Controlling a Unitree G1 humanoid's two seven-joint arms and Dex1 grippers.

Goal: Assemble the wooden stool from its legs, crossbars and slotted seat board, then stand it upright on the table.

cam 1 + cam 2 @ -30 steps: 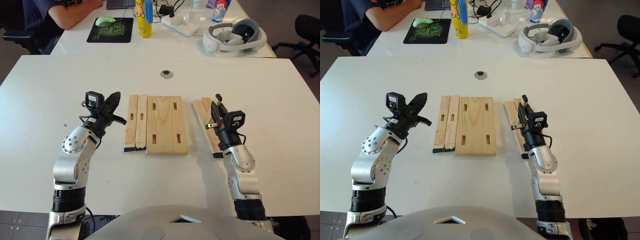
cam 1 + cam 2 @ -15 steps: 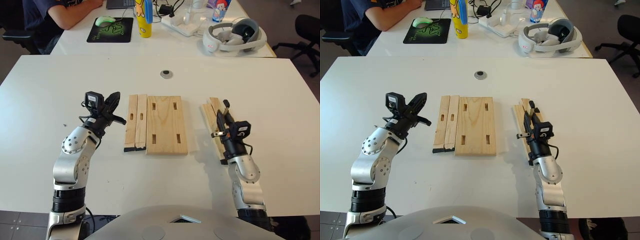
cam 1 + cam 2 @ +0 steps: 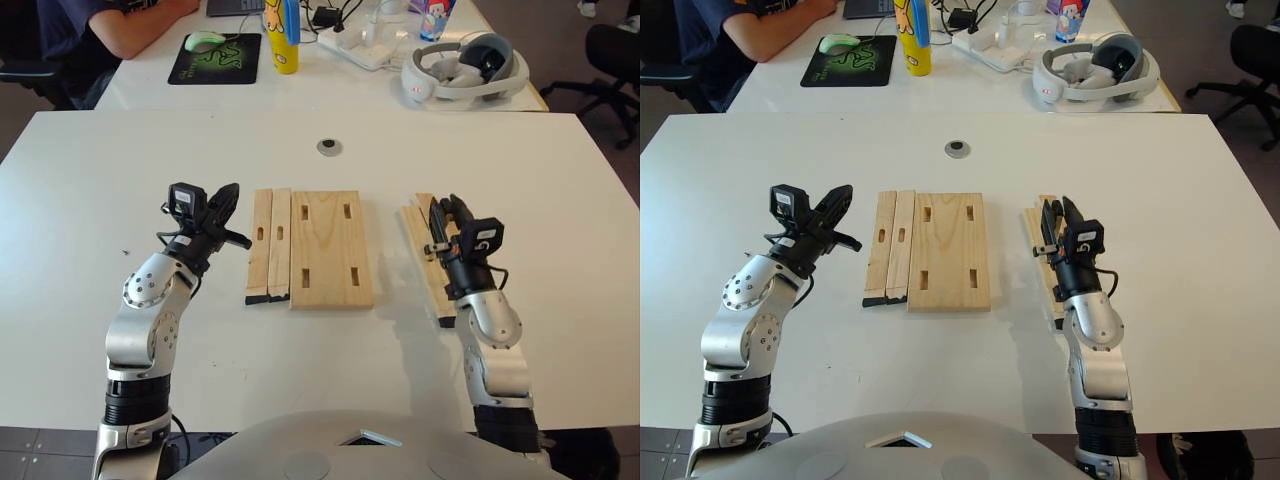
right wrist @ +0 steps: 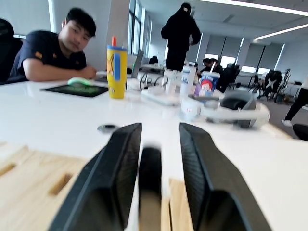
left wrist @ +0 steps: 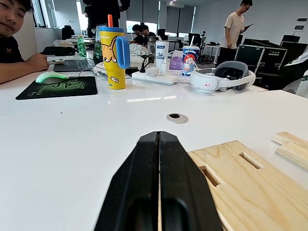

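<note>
The slotted seat board [image 3: 332,250] lies flat at the table's middle. Two slotted wooden pieces [image 3: 271,245] lie side by side against its left edge. My left gripper [image 3: 229,198] is shut with nothing in it, raised just left of those pieces; its closed fingers [image 5: 144,159] point toward the table's far side. Right of the board lie two more wooden pieces [image 3: 416,226]. My right gripper [image 3: 447,206] is over them, open, its fingers [image 4: 120,159] spread. A dark blurred shape sits between them in the right wrist view.
A round cable grommet [image 3: 329,147] is set in the table behind the board. The table behind holds a yellow bottle [image 3: 283,35], a mouse pad [image 3: 214,58] and a white headset [image 3: 462,70]. Bare tabletop lies on both sides and in front.
The right gripper and the two wooden pieces under it shifted to the right, away from the seat board. The left arm kept still.
</note>
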